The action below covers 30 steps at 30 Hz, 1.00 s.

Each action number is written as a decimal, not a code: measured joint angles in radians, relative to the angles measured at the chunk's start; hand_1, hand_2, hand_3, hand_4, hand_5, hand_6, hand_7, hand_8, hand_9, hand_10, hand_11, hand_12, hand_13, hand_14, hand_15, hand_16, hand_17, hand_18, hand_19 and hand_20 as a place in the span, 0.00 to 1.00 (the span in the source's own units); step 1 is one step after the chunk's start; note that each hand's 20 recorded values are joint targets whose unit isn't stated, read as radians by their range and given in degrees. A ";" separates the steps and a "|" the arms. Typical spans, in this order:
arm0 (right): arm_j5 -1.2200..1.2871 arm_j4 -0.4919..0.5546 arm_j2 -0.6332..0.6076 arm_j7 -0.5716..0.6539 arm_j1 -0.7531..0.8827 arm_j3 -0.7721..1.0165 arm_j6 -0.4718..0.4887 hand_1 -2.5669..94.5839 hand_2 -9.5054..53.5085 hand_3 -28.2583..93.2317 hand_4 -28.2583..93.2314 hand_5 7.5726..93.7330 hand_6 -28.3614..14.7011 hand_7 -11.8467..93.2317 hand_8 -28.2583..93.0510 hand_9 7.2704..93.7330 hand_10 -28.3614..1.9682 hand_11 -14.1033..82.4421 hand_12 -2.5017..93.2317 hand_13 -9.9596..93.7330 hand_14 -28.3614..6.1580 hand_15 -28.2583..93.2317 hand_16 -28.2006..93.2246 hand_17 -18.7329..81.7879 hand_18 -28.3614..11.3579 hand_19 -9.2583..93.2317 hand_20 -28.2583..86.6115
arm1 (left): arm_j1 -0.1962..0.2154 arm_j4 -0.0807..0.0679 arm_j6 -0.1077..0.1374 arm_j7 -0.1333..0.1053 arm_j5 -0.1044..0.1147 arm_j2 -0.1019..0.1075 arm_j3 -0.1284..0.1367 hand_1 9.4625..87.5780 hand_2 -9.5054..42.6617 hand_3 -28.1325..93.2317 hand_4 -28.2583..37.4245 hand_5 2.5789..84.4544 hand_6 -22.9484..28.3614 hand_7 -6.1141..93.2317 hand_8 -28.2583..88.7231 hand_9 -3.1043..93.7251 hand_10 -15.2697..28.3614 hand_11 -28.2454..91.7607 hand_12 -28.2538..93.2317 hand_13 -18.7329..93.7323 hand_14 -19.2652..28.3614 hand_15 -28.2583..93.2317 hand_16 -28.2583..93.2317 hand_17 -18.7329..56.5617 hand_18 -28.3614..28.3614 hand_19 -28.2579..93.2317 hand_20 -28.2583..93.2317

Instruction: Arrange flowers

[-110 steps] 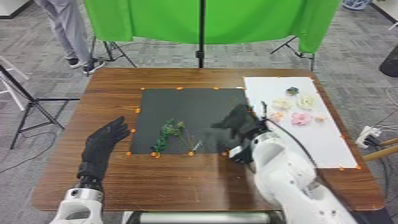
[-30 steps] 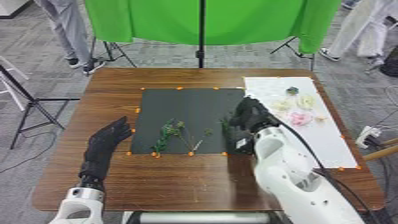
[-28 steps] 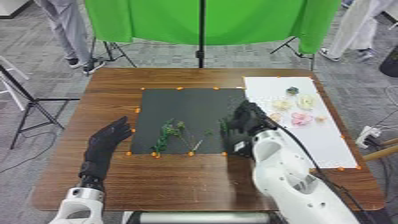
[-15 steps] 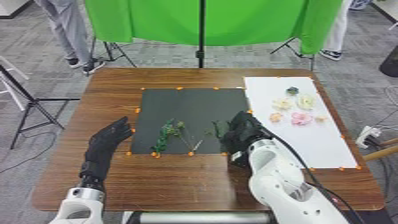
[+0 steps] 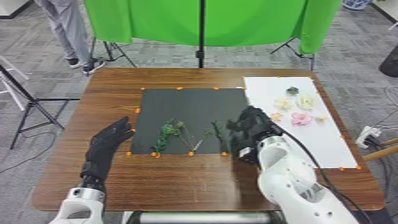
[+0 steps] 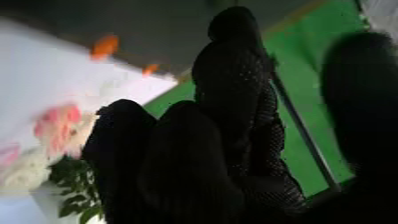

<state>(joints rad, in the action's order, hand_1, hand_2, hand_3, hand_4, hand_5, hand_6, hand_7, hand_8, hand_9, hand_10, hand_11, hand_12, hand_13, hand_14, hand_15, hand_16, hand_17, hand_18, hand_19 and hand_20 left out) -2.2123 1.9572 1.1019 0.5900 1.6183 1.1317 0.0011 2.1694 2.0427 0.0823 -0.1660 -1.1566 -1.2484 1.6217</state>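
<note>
Flowers lie on the white sheet [image 5: 322, 147], on the right side of the brown table [image 5: 151, 185]. A pink flower [image 5: 301, 119] is near the middle of them, with a peach flower [image 5: 275, 117] beside it, a cream flower [image 5: 282, 104] and a pale yellow flower [image 5: 305, 102] farther away, and a small dark green plant [image 5: 292, 91] past those. On the dark mat [image 5: 191, 105] are a leafy green stem [image 5: 163, 139], some thin stems [image 5: 180, 125] and a green sprig [image 5: 218, 131]. The right hand [image 5: 252, 122] is just beside that sprig, over the mat's edge by the sheet. Its fingers are curled and close together, and its thumb is well apart from them. It blocks part of both the mat and the sheet, and a black cable [image 5: 306, 151] runs along its arm. The left hand [image 5: 110, 134] is beside the mat, open, with straight fingers. Little orange bits [image 5: 190, 154] dot the edges of the mat and sheet. Behind the table are a green cloth [image 5: 147, 22], a black pole [image 5: 201, 47] and gray carpet [image 5: 160, 61].
</note>
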 measured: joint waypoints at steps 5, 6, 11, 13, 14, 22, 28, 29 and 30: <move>-0.048 0.039 -0.020 0.016 0.006 0.080 -0.049 0.35 0.00 0.78 0.16 0.63 0.59 0.27 0.18 0.71 0.35 0.37 0.29 0.89 0.60 0.78 0.52 0.81 0.37 1.00 0.80 | 0.000 0.000 -0.002 0.001 -0.001 -0.001 0.000 0.16 0.17 0.81 0.02 0.48 0.54 0.15 0.19 0.43 0.64 0.36 0.31 0.43 0.77 0.44 0.22 0.29 0.72 0.30 0.38; -0.078 0.038 -0.030 0.024 0.002 0.092 -0.059 0.36 0.00 0.78 0.15 0.61 0.60 0.26 0.18 0.67 0.35 0.36 0.29 0.88 0.59 0.79 0.52 0.79 0.36 1.00 0.80 | 0.000 0.000 -0.002 0.002 -0.001 -0.001 0.000 0.16 0.17 0.81 0.02 0.48 0.54 0.15 0.19 0.43 0.64 0.36 0.31 0.43 0.77 0.44 0.22 0.29 0.72 0.30 0.38; -0.116 0.018 -0.108 0.050 -0.039 0.144 0.055 0.38 0.00 0.79 0.15 0.57 0.64 0.25 0.18 0.62 0.34 0.35 0.30 0.84 0.55 0.80 0.52 0.78 0.34 1.00 0.79 | 0.000 0.000 -0.003 0.004 -0.002 -0.001 0.000 0.16 0.17 0.81 0.02 0.48 0.55 0.15 0.19 0.43 0.64 0.36 0.31 0.43 0.77 0.44 0.22 0.29 0.72 0.30 0.38; -0.085 0.002 -0.144 0.054 -0.068 0.141 0.191 0.39 0.00 0.79 0.15 0.57 0.64 0.25 0.18 0.62 0.34 0.35 0.30 0.84 0.55 0.81 0.51 0.78 0.34 1.00 0.79 | 0.000 0.000 -0.004 0.004 -0.002 -0.001 0.000 0.16 0.17 0.81 0.02 0.48 0.55 0.15 0.19 0.43 0.64 0.36 0.31 0.43 0.77 0.44 0.22 0.29 0.72 0.30 0.38; -0.069 -0.008 -0.159 0.054 -0.081 0.137 0.251 0.40 0.00 0.79 0.14 0.57 0.64 0.25 0.18 0.62 0.34 0.36 0.30 0.84 0.56 0.81 0.51 0.78 0.35 1.00 0.79 | 0.000 0.000 -0.004 0.004 -0.002 -0.001 0.000 0.16 0.17 0.81 0.02 0.48 0.55 0.15 0.19 0.43 0.64 0.36 0.31 0.43 0.77 0.44 0.22 0.29 0.72 0.30 0.38; -0.061 -0.098 -0.191 0.048 -0.105 0.074 0.225 0.47 0.00 0.80 0.12 0.58 0.70 0.26 0.17 0.63 0.38 0.38 0.30 0.86 0.62 0.81 0.50 0.80 0.38 1.00 0.79 | 0.001 0.001 -0.012 0.006 -0.003 -0.001 0.004 0.16 0.17 0.81 0.02 0.48 0.54 0.15 0.19 0.43 0.64 0.36 0.31 0.43 0.77 0.44 0.22 0.29 0.72 0.30 0.38; -0.099 -0.140 -0.188 0.022 -0.103 0.037 0.171 0.69 0.00 0.64 0.11 0.77 0.68 0.32 0.28 0.88 0.61 0.28 0.48 0.94 0.75 0.78 0.50 0.86 0.46 1.00 0.79 | 0.000 0.000 -0.017 0.008 -0.004 0.000 0.005 0.16 0.17 0.81 0.02 0.48 0.54 0.15 0.19 0.43 0.64 0.36 0.31 0.43 0.77 0.44 0.22 0.29 0.72 0.30 0.38; -0.113 -0.150 -0.189 0.014 -0.103 0.027 0.138 0.70 0.00 0.64 0.11 0.79 0.67 0.32 0.30 0.91 0.63 0.27 0.49 0.95 0.76 0.78 0.50 0.87 0.46 1.00 0.78 | 0.000 0.000 -0.017 0.008 -0.004 0.000 0.005 0.16 0.17 0.81 0.02 0.48 0.54 0.15 0.19 0.43 0.64 0.36 0.31 0.43 0.77 0.44 0.22 0.29 0.72 0.30 0.38; -0.126 -0.164 -0.190 0.004 -0.105 0.013 0.097 0.71 0.00 0.64 0.11 0.82 0.66 0.32 0.31 0.93 0.64 0.27 0.49 0.96 0.76 0.77 0.50 0.87 0.47 1.00 0.78 | 0.000 0.000 -0.017 0.008 -0.004 0.000 0.005 0.16 0.17 0.81 0.02 0.48 0.55 0.15 0.19 0.43 0.64 0.36 0.31 0.43 0.77 0.44 0.22 0.29 0.72 0.30 0.38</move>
<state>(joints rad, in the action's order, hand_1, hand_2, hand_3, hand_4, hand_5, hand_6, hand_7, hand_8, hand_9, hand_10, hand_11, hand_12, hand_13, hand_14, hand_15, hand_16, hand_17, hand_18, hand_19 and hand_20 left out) -2.3379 1.7934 0.9118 0.5941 1.5130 1.1448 0.0978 2.1698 2.0427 0.0652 -0.1577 -1.1604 -1.2485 1.6271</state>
